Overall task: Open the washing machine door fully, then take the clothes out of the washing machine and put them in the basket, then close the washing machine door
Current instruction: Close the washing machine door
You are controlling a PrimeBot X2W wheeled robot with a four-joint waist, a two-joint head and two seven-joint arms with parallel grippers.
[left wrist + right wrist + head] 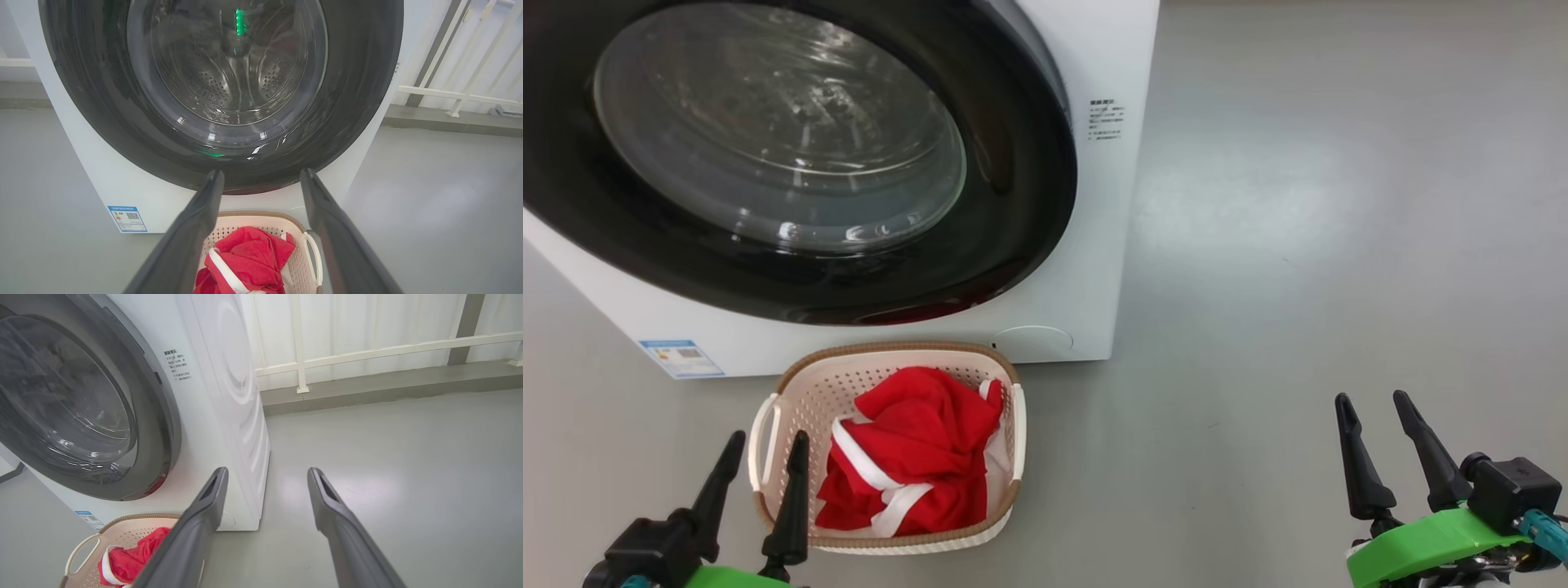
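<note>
1. The door (784, 131) is seen lying against the washing machine (1094, 245); the clothes (915, 457) are heaped in the basket (890, 351) on the floor just before it.
2. The left claw (769, 437) and right claw (1371, 398) are spread open, empty.
3. If the latch is doubted, the black rim should be pressed flat, not the glass.
4. A blue label (680, 358) and grey print (1106, 121) cannot be read.

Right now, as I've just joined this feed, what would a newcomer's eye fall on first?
The washing machine door, glossy black around bulging glass, looms at the head view's upper left. Just below it on the grey floor, the basket holds bright red clothes with white bands.
</note>
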